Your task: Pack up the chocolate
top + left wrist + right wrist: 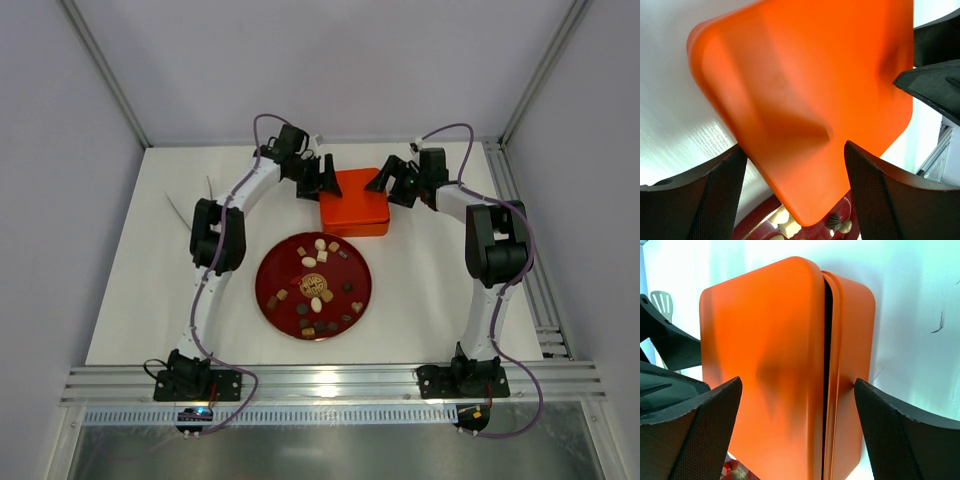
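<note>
The chocolate [318, 283], several small brown, tan and cream pieces, lies on a round dark-red plate [268, 283]; a few pieces [838, 222] show at the bottom of the left wrist view. Behind the plate sits a square orange box [355, 203] with its lid on. My left gripper [325, 180] stands open at the box's left edge, and a box corner [805, 125] fills the space between its fingers [715, 195]. My right gripper [388, 182] is open at the box's right edge, its jaws straddling the side, where a dark slit [827, 365] shows between lid and base.
A pale fork-like utensil [178, 212] lies on the white table [140, 300] to the left. Grey walls and metal frame rails enclose the table on three sides. The two grippers face each other closely across the box.
</note>
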`<action>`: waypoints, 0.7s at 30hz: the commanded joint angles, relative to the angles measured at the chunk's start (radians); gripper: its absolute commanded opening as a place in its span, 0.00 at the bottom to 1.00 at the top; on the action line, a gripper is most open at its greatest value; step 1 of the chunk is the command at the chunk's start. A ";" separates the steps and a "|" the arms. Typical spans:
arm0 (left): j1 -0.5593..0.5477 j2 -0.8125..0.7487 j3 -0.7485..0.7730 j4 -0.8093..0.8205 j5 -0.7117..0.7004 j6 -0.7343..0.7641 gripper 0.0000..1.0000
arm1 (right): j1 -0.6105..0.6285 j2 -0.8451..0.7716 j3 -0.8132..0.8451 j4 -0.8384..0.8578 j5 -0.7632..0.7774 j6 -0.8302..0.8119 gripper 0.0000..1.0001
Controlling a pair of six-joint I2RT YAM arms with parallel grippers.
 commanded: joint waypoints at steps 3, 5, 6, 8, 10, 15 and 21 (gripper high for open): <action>-0.005 -0.103 -0.007 0.115 0.060 -0.031 0.76 | 0.015 -0.015 -0.007 0.078 -0.093 0.033 0.93; 0.001 -0.103 -0.009 0.115 0.061 -0.034 0.77 | 0.015 -0.015 -0.009 0.078 -0.093 0.033 0.93; 0.002 -0.101 -0.009 0.117 0.059 -0.037 0.77 | 0.015 -0.015 -0.009 0.078 -0.093 0.034 0.93; 0.004 -0.098 -0.009 0.117 0.059 -0.038 0.77 | 0.015 -0.016 -0.009 0.076 -0.093 0.033 0.93; 0.004 -0.093 -0.006 0.117 0.059 -0.043 0.77 | 0.015 -0.016 -0.009 0.076 -0.091 0.033 0.93; 0.004 -0.090 -0.007 0.117 0.056 -0.049 0.77 | 0.015 -0.015 -0.007 0.069 -0.085 0.034 0.93; 0.002 -0.089 -0.012 0.115 0.053 -0.060 0.76 | 0.012 -0.022 -0.033 0.073 -0.073 0.037 0.92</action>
